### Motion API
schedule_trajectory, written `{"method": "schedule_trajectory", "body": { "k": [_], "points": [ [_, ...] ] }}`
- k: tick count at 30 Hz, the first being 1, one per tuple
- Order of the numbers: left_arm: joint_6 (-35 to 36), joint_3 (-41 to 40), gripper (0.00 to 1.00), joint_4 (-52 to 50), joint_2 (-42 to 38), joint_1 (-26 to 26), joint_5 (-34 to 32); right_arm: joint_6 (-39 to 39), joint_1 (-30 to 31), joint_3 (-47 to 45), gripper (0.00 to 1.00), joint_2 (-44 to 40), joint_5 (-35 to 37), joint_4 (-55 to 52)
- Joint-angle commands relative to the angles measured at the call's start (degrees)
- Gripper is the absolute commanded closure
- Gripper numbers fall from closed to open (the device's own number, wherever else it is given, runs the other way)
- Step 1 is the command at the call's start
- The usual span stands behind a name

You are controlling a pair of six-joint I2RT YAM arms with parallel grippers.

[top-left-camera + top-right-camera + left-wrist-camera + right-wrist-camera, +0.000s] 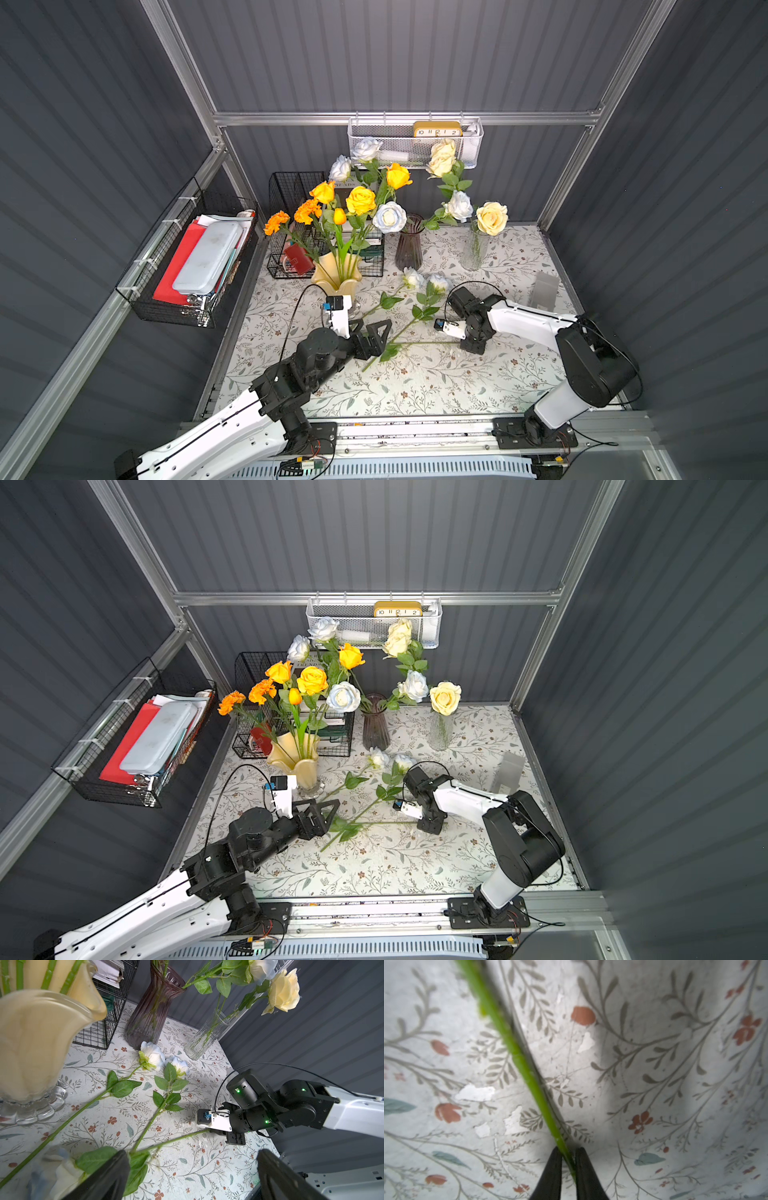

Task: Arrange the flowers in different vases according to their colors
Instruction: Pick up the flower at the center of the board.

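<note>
Three flowers lie on the floral cloth. Two are bluish-white roses [413,277] [439,282]. My right gripper [568,1150] [473,348] is shut on the stem end [187,1136] of the third. That flower's pale head [62,1169] lies blurred beside my left gripper [193,1167] [380,332], which hangs open well above its leaves. The creamy-yellow vase [334,277] holds yellow roses, marigolds and bluish-white roses. In the purple vase [409,249] leans a bluish-white rose [459,205]. The clear vase [473,249] holds a cream rose [492,218].
A black wire basket [286,199] stands behind the yellow vase. A frosted plastic box [544,291] lies at the right edge. A wire tray [187,266] hangs on the left wall. A white mesh basket [415,145] with a clock hangs on the back wall.
</note>
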Motion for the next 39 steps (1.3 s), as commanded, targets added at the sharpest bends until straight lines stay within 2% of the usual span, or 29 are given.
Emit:
{"method": "schedule_trajectory", "body": {
  "k": [1, 4, 11, 19, 27, 30, 39],
  "points": [
    [-0.41, -0.36, 0.01, -1.46, -0.11, -0.18, 0.19, 2.42, 0.42, -0.28, 0.93, 1.94, 0.16, -2.12],
    [-0.97, -1.04, 0.01, 0.02, 0.05, -0.18, 2.11, 4.47, 1.4, 0.96, 1.0, 0.57, 1.12, -4.1],
    [-11.56, -2.61, 0.01, 4.35, 2.17, -0.27, 7.77, 8.19, 6.13, 1.05, 1.0, -7.07, 1.86, -8.91],
    [-22.95, 0.94, 0.01, 2.32, 6.31, -2.25, 8.39, 13.02, 10.87, 1.84, 1.0, -17.88, 1.08, -14.47],
    [-29.11, -0.45, 0.01, 13.52, 10.76, -3.04, 11.29, 18.05, 16.32, 1.88, 1.0, -25.26, 1.07, -18.91],
    [-31.22, -0.88, 0.01, 18.46, 13.42, -3.76, 13.56, 18.81, 19.31, 1.96, 1.0, -27.73, 3.44, -18.85],
    [-37.37, -4.45, 0.01, 27.46, 16.28, -7.38, 14.34, 19.29, 19.86, 3.9, 1.0, -29.29, 3.16, -19.86]
  ]
}}
